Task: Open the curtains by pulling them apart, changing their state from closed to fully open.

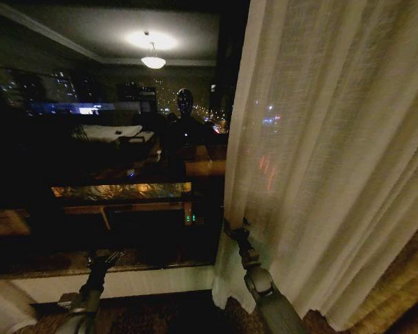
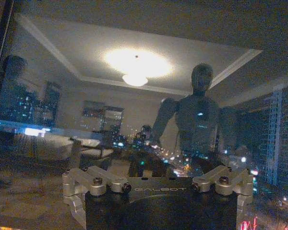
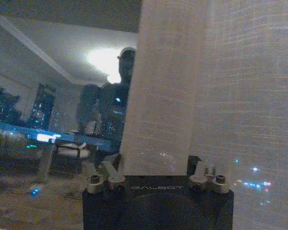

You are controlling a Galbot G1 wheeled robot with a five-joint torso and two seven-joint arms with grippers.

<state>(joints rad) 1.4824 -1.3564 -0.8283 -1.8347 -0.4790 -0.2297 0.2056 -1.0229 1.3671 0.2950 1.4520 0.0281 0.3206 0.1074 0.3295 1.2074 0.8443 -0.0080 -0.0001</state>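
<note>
One sheer cream curtain (image 1: 334, 139) hangs on the right of the window, its inner edge drawn back to about mid-window. My right gripper (image 1: 235, 229) is at that edge, low down, where the fabric bunches. In the right wrist view a fold of the curtain (image 3: 158, 96) runs down between the fingers of the right gripper (image 3: 156, 167), which is closing on it. My left gripper (image 1: 104, 261) is held low at the left before the bare dark glass. The left wrist view shows the left gripper (image 2: 158, 187) open with nothing in it. A strip of pale fabric (image 1: 0, 313) shows at the bottom left corner.
The uncovered window glass (image 1: 111, 139) mirrors the room, a ceiling lamp and me. A stone sill (image 1: 56, 264) runs under it above a white wall strip (image 1: 139, 282). A thick golden drape (image 1: 404, 285) hangs at the far right, behind the sheer panel.
</note>
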